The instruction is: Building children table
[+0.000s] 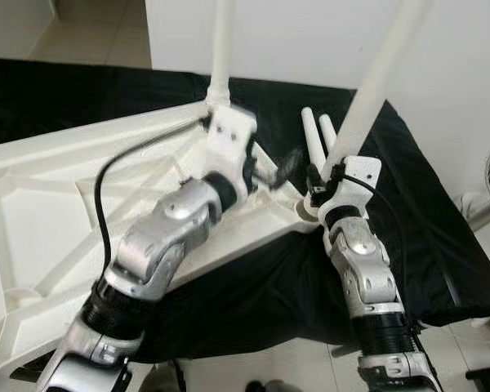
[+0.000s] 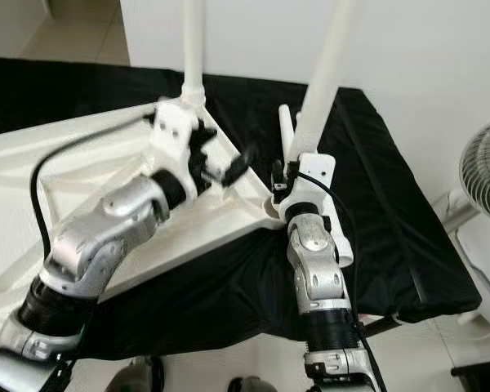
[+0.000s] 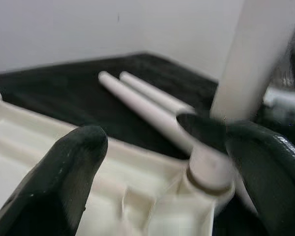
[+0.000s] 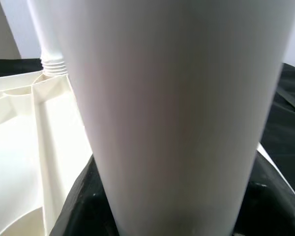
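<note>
1. Your white table top (image 1: pixel 57 196) lies upside down on a black cloth (image 2: pixel 392 204), ribbed underside up.
2. Two white legs stand upright in its corner sockets: a far leg (image 1: pixel 221 49) and a near leg (image 1: pixel 376 82).
3. Two loose legs (image 3: pixel 142 101) lie side by side on the cloth, just beyond the near corner.
4. Your right gripper (image 1: pixel 325 178) sits at the base of the near leg, clenched around it; the right wrist view shows that leg very close.
5. Your left gripper (image 2: pixel 233 167) hovers over the table top near that corner, fingers (image 3: pixel 64 172) spread, grasping nothing.
6. A fan (image 2: pixel 483 167) stands to the right.
</note>
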Tool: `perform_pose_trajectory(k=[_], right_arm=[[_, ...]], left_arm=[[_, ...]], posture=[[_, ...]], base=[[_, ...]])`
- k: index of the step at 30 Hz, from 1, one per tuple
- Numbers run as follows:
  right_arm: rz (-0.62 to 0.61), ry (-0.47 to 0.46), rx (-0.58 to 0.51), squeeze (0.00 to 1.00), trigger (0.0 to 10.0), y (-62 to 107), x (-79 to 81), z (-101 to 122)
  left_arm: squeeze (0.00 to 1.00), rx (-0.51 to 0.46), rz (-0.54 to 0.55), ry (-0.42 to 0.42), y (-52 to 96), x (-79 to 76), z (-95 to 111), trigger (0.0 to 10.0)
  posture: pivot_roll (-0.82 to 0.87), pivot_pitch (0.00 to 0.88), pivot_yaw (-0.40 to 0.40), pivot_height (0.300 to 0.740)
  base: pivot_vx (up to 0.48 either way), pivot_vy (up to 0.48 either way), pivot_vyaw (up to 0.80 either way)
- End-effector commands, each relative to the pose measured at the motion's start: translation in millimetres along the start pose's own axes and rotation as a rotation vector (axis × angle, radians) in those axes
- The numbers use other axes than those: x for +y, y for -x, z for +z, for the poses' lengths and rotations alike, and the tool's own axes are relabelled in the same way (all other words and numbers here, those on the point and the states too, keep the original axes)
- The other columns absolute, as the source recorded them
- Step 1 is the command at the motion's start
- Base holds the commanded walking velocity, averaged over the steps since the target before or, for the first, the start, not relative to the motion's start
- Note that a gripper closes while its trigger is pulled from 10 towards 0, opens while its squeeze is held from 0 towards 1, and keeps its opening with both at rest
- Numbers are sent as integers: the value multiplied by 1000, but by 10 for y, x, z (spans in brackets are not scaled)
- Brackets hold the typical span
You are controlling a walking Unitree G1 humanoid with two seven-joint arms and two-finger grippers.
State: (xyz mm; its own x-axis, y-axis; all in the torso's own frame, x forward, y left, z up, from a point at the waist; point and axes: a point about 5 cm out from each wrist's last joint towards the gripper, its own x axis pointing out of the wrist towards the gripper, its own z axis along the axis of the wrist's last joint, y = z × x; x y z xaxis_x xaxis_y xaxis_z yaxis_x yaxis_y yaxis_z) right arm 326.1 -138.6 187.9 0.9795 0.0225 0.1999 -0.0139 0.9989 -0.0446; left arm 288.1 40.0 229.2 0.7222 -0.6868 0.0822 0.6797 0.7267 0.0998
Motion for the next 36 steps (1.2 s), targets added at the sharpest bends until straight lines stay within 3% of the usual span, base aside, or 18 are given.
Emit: perform_pose_trajectory(k=[1, 8, 20, 26, 36], right_arm=[[0, 2, -12, 0, 10000, 20, -25, 10], [61, 14, -8, 0, 10000, 92, 29, -43], [122, 33, 6, 0, 10000, 160, -16, -164], [107, -12, 23, 0, 10000, 170, -55, -252], [100, -52, 38, 0, 10000, 51, -66, -317]], left_arm=[[0, -13, -117, -23, -3, -99, 15, 10000], [0, 56, -113, -47, 79, -122, -183, 10000], [0, 47, -106, -57, 128, -127, -183, 10000], [0, 38, -103, -65, 134, -120, -152, 10000], [0, 29, -184, -65, 174, -224, -114, 10000]], posture=[[77, 137, -69, 740], [75, 134, -69, 740], [80, 146, -70, 740], [79, 160, -64, 740], [83, 169, -59, 740]], base=[[0, 0, 0], [0, 0, 0], [0, 0, 0], [0, 0, 0], [0, 0, 0]])
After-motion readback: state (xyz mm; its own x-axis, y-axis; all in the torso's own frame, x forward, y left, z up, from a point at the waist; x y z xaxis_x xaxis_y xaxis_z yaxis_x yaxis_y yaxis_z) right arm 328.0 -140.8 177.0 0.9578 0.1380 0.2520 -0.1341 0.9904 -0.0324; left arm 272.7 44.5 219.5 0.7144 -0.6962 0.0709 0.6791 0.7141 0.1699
